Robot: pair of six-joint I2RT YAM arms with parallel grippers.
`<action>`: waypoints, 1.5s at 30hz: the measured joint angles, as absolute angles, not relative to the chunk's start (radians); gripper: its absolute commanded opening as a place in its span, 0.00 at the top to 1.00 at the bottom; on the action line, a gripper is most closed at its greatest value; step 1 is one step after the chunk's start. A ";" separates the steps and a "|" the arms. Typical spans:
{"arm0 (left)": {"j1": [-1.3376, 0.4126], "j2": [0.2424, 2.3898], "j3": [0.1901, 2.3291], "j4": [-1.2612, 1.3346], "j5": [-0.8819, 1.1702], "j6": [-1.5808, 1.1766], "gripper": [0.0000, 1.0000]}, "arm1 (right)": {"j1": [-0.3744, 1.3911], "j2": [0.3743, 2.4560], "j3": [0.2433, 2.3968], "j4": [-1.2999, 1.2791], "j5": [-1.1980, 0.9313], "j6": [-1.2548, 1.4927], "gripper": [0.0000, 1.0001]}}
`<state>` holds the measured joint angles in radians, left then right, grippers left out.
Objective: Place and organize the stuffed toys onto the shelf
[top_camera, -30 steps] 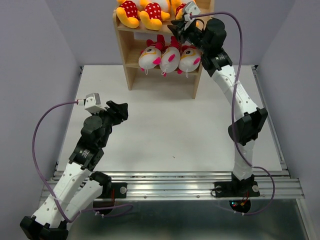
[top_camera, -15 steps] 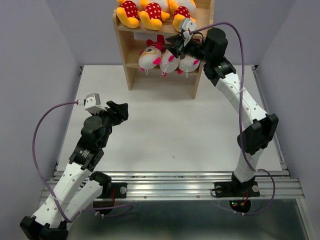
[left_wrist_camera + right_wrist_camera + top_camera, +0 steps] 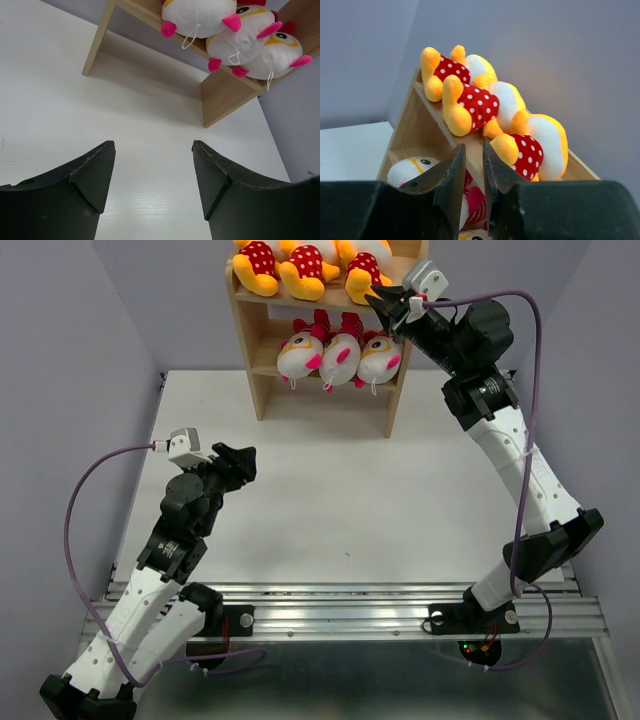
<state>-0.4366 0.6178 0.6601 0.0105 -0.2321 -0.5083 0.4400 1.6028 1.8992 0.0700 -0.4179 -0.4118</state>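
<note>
White table (image 3: 330, 500) | toys (image 3: 340, 355) on shelf (image 3: 262, 390) | left gripper (image 3: 152, 150) apart | right gripper (image 3: 472, 147) seemingly near-closed

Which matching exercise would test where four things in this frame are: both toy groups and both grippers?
Things:
1. yellow-orange toys
2. white-headed toys
3. left gripper
4. right gripper

Places:
A. over the table, open
B. lower tier of the shelf
C. raised at the shelf's upper right end
D. upper tier

Pairs: 1-D, 2-B, 3-A, 4-C
</note>
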 measured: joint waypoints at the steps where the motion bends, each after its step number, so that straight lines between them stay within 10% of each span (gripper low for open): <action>1: -0.437 0.614 0.659 0.012 -0.232 -0.509 0.26 | 0.440 1.599 1.899 0.075 -0.383 -0.416 0.75; 21: -0.437 0.580 0.633 0.007 -0.228 -0.529 0.26 | 0.373 1.679 1.881 0.067 -0.191 -0.480 0.48; 33: -0.437 0.568 0.624 0.009 -0.228 -0.533 0.26 | 0.361 1.767 1.921 0.025 -0.233 -0.491 0.76; 45: -0.437 0.562 0.608 0.010 -0.228 -0.540 0.26 | 0.360 1.795 1.996 -0.010 -0.353 -0.432 0.81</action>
